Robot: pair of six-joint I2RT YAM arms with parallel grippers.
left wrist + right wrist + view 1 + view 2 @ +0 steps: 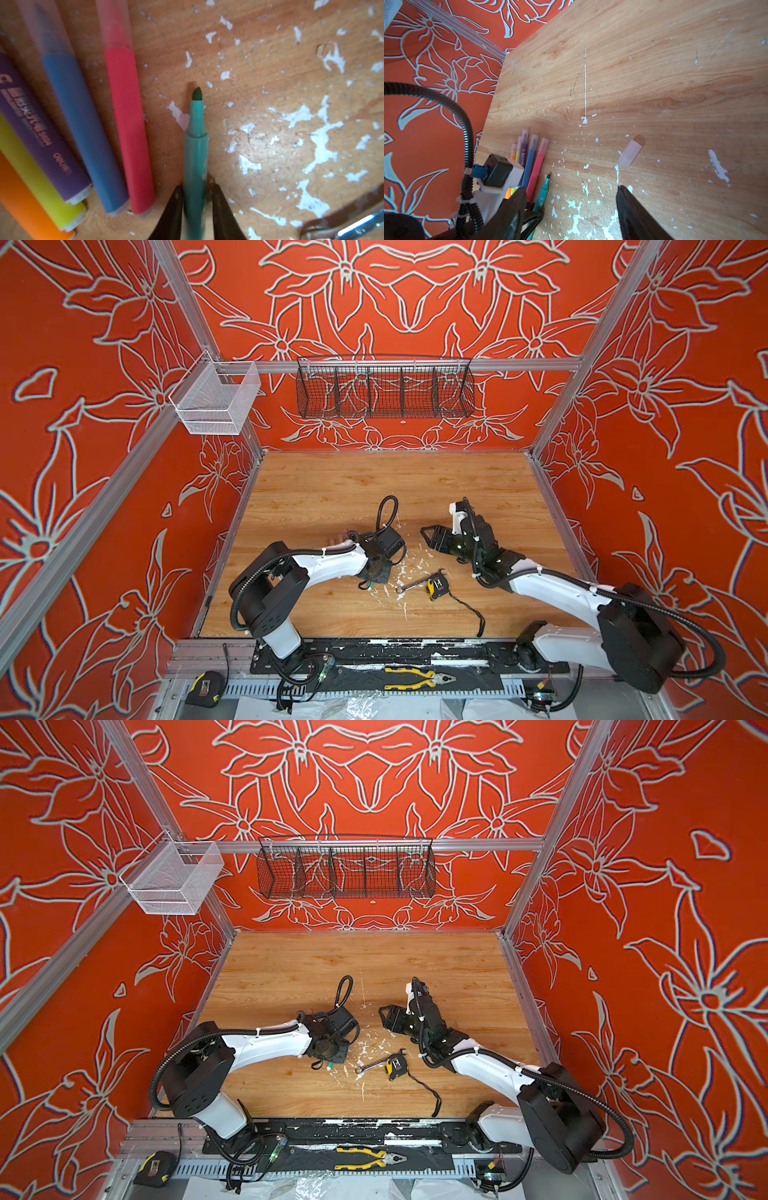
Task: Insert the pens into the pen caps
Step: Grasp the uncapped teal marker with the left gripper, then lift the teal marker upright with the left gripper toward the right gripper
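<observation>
On paint-flecked worktop point(332, 489): left gripper point(196, 186) astride, but not yet closed on, barrel of green pen point(195, 158), back from its bare nib, just beside row of five capped pens point(530, 160); right gripper point(570, 187) jaws apart, empty, well apart from that row. Lone pen cap point(630, 153) lying loose, also well apart from row, beyond green pen. Probably light, stiff, slick plastic, thin-walled: best pinched gently across mid-length, mouth left clear, or likely to skid or squash.
</observation>
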